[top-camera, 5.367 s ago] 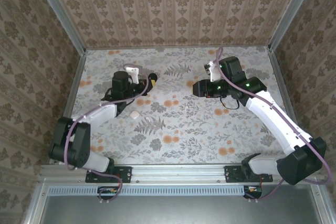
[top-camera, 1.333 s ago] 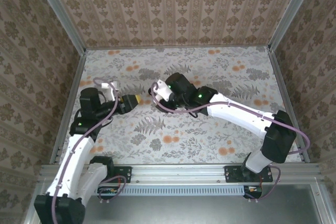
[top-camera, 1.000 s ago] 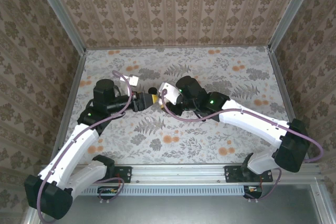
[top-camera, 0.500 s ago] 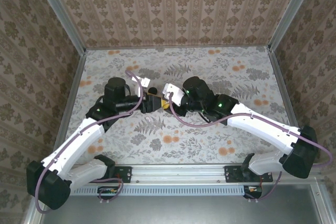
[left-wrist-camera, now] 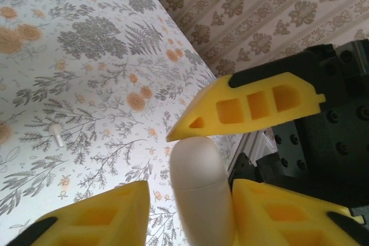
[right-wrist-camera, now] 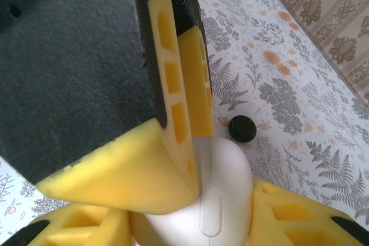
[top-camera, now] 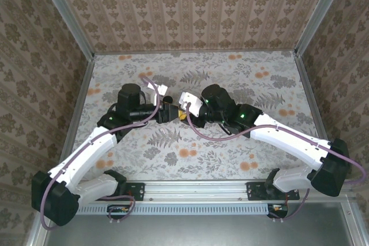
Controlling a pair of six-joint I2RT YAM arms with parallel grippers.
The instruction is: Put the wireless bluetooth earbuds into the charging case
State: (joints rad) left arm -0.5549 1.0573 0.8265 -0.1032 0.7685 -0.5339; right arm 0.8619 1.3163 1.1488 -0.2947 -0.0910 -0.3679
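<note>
**Over mid-table: both grippers meet at the charging case**

Across the middle of the floral table (top-camera: pixel 242 79) the two arms reach in from either side, and their yellow-fingered ends meet nose to nose. The right gripper (top-camera: pixel 184 114) is clamped on the white charging case (left-wrist-camera: pixel 199 194) — one of its fingertips (left-wrist-camera: pixel 184 132) presses on the rounded end in the left wrist view. The left gripper (top-camera: pixel 168 110) has its fingers narrowed to either side of the same case. One finger sits against it and the other leaves a sliver of table showing, so it isn't squeezing (that's how it looks, anyway). As for earbuds, a small black round piece (right-wrist-camera: pixel 242 128) lies on the table just past the case. A tiny white stemmed bit (left-wrist-camera: pixel 56 132) lies well off to one side — can't tell more about either.
</note>
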